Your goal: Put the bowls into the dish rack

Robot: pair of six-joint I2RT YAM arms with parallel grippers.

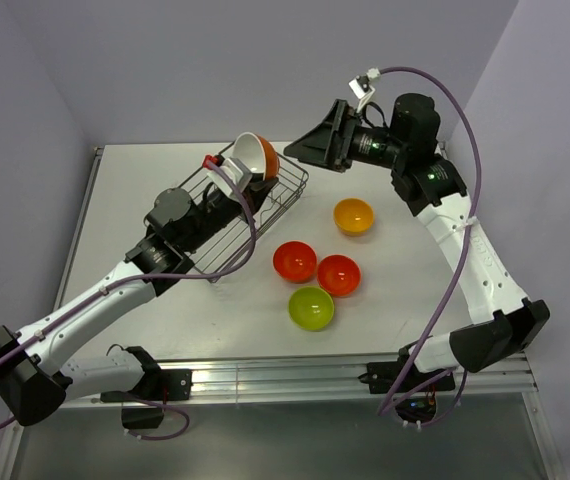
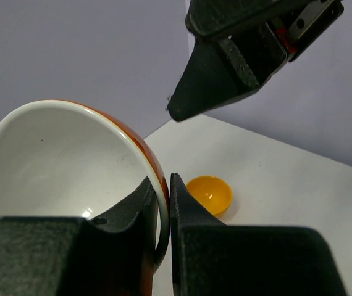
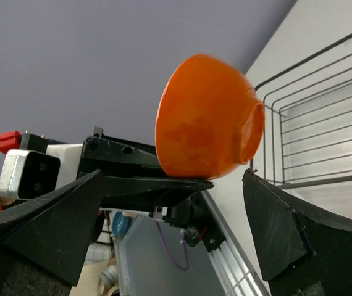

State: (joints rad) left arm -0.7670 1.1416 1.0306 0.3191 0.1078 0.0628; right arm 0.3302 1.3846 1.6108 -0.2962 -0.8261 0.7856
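My left gripper (image 1: 243,178) is shut on the rim of a bowl that is white inside and orange-red outside (image 1: 256,155), holding it tilted on edge above the far end of the dark wire dish rack (image 1: 227,268). In the left wrist view the rim of this bowl (image 2: 58,160) sits pinched between the fingers (image 2: 191,213). My right gripper (image 1: 305,150) stands open just right of the held bowl, whose orange outside (image 3: 207,117) shows in the upper middle of the right wrist view. On the table lie a yellow-orange bowl (image 1: 353,215), two red-orange bowls (image 1: 294,260) (image 1: 338,274) and a lime green bowl (image 1: 311,307).
The rack (image 3: 324,123) lies diagonally at the table's back left, under my left forearm. Purple cables trail from both arms. Walls close in the table at the back and on both sides.
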